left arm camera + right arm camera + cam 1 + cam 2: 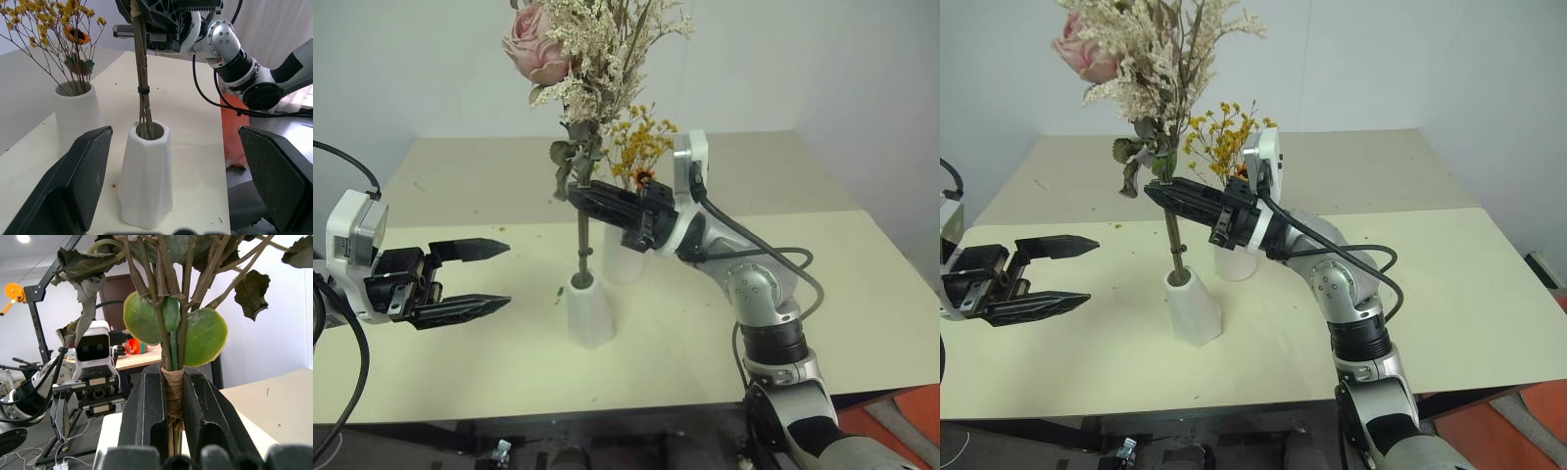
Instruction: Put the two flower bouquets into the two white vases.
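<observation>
The bushy bouquet (573,59) of cream-white sprigs with a pink rose stands upright. Its stem ends sit inside the mouth of the nearer, shorter white vase (588,311). My right gripper (579,193) is shut on the wrapped stems (172,396) just below the green leaves, well above that vase. Behind it, the yellow-orange bouquet (641,142) with an orange daisy stands in the other white vase (625,259). My left gripper (508,274) is open, level, to the left of the nearer vase (145,181) and apart from it, pointing at it with nothing between its fingers.
Both vases stand near the middle of a cream table (862,294), whose front edge runs close below them. Small plant crumbs lie on the table around the vases. An orange object (901,431) is on the floor at the lower right.
</observation>
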